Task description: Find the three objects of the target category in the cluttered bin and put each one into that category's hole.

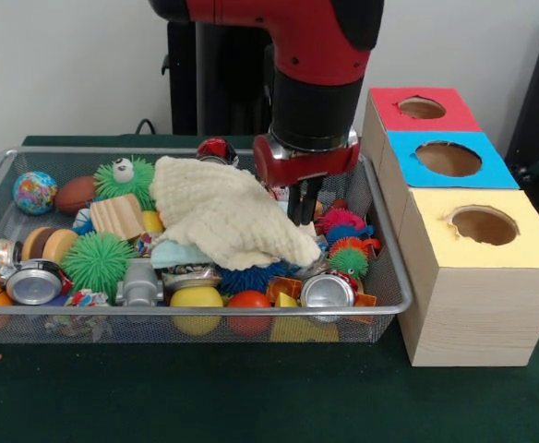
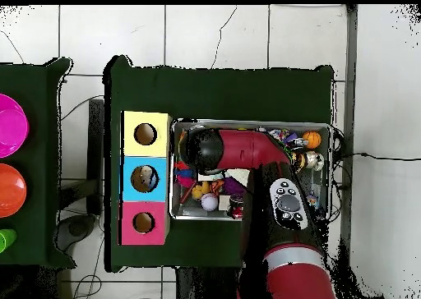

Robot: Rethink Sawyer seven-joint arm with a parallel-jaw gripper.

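The robot's gripper (image 1: 300, 214) hangs low in the wire bin (image 1: 394, 277) — right at the edge of the cream cloth (image 1: 223, 217). Its jaws look nearly closed, but I cannot tell if they hold anything. Three boxes with holes — red (image 1: 423, 108), blue (image 1: 448, 158), yellow (image 1: 484, 225) — stand just beside the bin.

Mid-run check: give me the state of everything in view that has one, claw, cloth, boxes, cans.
claw: lowered into the bin at the cloth's edge; jaws look nearly closed.
cream cloth: crumpled, draped over toys.
wire bin: full of clutter.
red box, blue box, yellow box: holes open.
silver can: lying on its side.
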